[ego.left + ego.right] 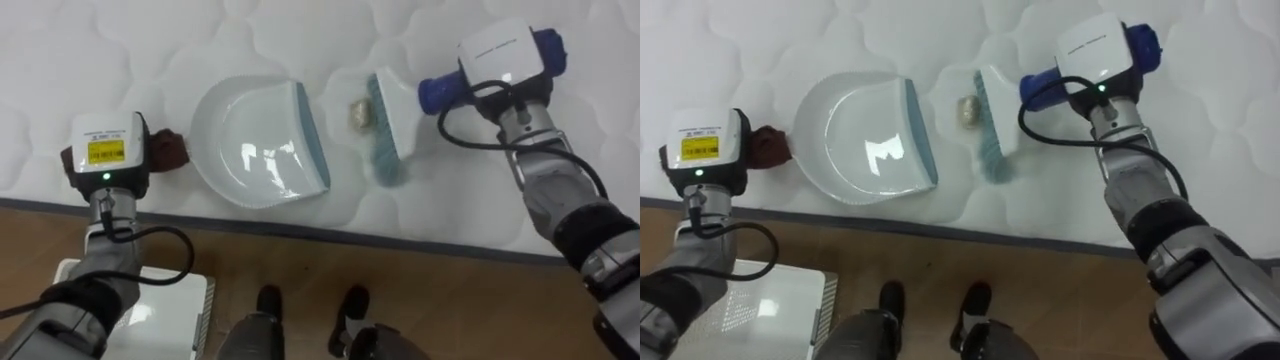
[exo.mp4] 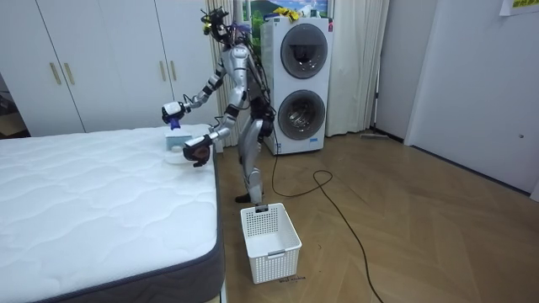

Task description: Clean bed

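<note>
You're mid-sweep: the paper scrap [image 1: 360,113] lies on the mattress [image 1: 150,50] between brush [image 1: 390,120] and dustpan [image 1: 255,145]. Their handles run under the right hand [image 1: 500,55] and left hand [image 1: 108,150]; both are gripped. Next, draw the brush left.

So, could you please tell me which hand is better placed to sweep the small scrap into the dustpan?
Right, probably. The right hand holds the brush, whose bristles sit just beside the scrap, and the dustpan opens toward it from the other side. The left hand is at the pan's back.
</note>
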You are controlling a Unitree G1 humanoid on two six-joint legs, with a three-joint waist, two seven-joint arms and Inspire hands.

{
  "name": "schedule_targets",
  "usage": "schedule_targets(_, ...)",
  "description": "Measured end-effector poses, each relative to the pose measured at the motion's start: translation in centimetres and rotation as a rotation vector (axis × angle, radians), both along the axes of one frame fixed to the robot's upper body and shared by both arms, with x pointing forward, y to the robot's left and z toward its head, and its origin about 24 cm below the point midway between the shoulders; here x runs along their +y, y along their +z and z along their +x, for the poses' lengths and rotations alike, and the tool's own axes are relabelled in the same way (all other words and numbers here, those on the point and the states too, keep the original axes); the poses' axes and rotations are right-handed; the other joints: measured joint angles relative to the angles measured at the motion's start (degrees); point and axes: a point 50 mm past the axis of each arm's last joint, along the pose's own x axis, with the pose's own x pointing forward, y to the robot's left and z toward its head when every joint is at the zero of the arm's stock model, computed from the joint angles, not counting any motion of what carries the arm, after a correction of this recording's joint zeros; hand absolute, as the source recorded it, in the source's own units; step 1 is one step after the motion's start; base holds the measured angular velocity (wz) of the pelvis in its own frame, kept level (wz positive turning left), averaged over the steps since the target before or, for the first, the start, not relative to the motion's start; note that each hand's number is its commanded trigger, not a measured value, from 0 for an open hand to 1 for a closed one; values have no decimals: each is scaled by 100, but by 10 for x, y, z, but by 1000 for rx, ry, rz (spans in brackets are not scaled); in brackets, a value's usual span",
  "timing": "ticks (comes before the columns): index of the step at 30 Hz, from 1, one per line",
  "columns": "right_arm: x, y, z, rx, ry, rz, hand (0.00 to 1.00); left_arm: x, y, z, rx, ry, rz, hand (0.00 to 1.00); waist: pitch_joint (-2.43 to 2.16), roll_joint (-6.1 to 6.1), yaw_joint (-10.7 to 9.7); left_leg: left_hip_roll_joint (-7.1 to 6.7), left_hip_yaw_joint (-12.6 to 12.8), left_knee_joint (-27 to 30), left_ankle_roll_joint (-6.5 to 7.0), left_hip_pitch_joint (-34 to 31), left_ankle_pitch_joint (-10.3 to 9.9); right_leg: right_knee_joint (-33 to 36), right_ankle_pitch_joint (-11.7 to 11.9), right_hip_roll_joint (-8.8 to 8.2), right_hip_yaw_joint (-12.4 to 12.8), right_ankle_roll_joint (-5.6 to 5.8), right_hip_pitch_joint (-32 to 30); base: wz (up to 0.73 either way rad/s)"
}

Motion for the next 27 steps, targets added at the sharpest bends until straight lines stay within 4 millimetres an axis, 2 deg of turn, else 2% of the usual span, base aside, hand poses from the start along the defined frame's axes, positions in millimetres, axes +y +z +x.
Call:
schedule_targets(6, 17, 1, 0, -1, 51, 24, 100, -3, -4, -3, 6, 2, -12, 100, -2, 4, 17, -1, 3, -14, 0, 12, 0, 0, -7, 8, -11, 14, 2, 1)
schedule_targets(11, 41, -13, -9, 45, 109, 60, 100, -13, -17, -10, 52, -7, -43, 100, -26, 48, 46, -23, 10, -104, -1, 180, 0, -19, -9, 15, -1, 17, 141, 0)
schedule_targets(15, 50, -12, -9, 58, 133, 80, 100, -14, -24, -15, 81, -10, -49, 100, -36, 51, 61, -61, 9, -179, 0, 237, 1, -17, -7, -9, 13, 20, 145, 0)
schedule_targets(21, 69, -17, -10, 115, 152, 116, 100, -18, -36, -24, 143, -4, -74, 100, -116, 63, 130, -101, 14, -258, 21, 295, 48, -16, -8, -45, 6, 28, 166, 1)
schedule_targets(27, 86, -16, -12, 157, 197, 233, 100, -21, -38, -25, 146, -26, -75, 100, -136, 97, 257, -88, 5, -243, 18, 297, 68, -89, 32, -10, 7, 38, 193, -3)
